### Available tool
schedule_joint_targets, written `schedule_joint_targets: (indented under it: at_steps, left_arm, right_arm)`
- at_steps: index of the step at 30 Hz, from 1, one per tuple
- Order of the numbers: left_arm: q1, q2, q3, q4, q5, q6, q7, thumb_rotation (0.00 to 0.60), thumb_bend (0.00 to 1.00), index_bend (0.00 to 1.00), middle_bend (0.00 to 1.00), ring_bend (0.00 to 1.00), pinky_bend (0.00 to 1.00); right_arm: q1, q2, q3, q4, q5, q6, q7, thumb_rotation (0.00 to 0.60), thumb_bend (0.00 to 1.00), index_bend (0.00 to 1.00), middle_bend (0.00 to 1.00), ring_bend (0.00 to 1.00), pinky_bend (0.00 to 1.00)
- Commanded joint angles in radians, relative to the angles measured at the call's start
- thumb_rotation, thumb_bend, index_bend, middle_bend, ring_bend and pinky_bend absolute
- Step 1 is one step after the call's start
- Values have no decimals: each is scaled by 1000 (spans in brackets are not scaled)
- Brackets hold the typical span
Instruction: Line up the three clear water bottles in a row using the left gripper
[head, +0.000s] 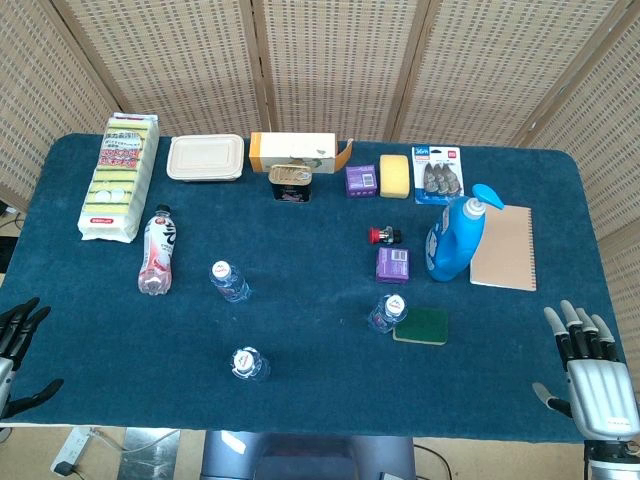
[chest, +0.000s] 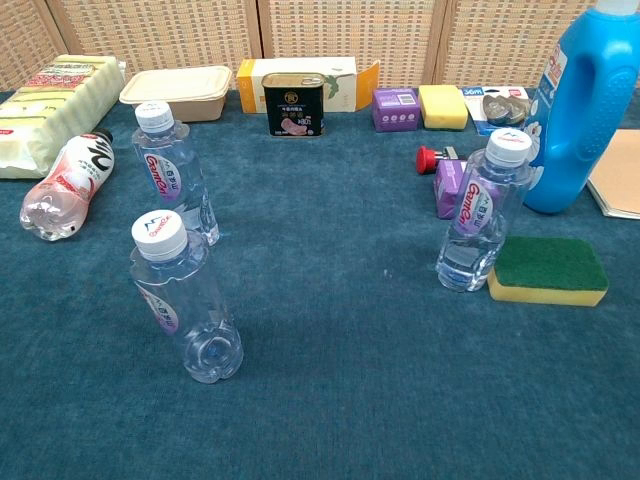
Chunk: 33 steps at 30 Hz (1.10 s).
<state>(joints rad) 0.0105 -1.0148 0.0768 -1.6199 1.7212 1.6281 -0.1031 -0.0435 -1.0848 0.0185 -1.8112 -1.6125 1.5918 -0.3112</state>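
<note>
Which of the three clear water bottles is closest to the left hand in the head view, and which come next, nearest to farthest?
From the left hand at the table's near-left edge:
1. Near bottle, front left of centre, and mid bottle, a little farther back: too close to call.
2. Right bottle, beside the green sponge, clearly farthest.

Three clear water bottles with white caps stand upright, well apart. The nearest bottle (head: 248, 364) (chest: 188, 303) stands closest to my left hand (head: 18, 345); the second bottle (head: 229, 281) (chest: 177, 180) beyond it; the third bottle (head: 387, 313) (chest: 481, 212) farthest, toward my right hand (head: 590, 370).
</note>
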Motion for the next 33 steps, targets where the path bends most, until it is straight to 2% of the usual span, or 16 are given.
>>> schedule_joint_targets:
  at_steps: [1,12,18,21,25,28,33]
  left_arm:
    - [0,0,0,0,1,0,0,600,159,0,0,0,77]
    - [-20,-9,9,20,56,-3,-16,600,159,0,0,0,77]
    - [-87,-36,20,62,111,-74,-87,600,158,0,0,0,77]
    - [-140,-66,26,95,142,-131,-150,600,153,0,0,0,77]
    - [-240,-146,52,156,205,-222,-324,600,144,0,0,0,77]
    - [-294,-206,62,196,236,-236,-455,600,141,0,0,0,77]
    - [-353,-275,74,236,258,-263,-558,600,140,0,0,0,77]
  right_arm:
    - [0,0,0,0,-1,0,0,600,0,0,0,0,0]
    - [1,4,-4,-1,-6,-4,11,600,0,0,0,0,0]
    - [-1,9,-9,-3,-17,1,21,600,0,0,0,0,0]
    - [-4,12,-12,-4,-22,5,28,600,0,0,0,0,0]
    - [-7,19,-14,-5,-29,13,45,600,0,0,0,0,0]
    - [-7,22,-16,-4,-35,14,52,600,0,0,0,0,0]
    - [-9,28,-19,-3,-41,17,64,600,0,0,0,0,0]
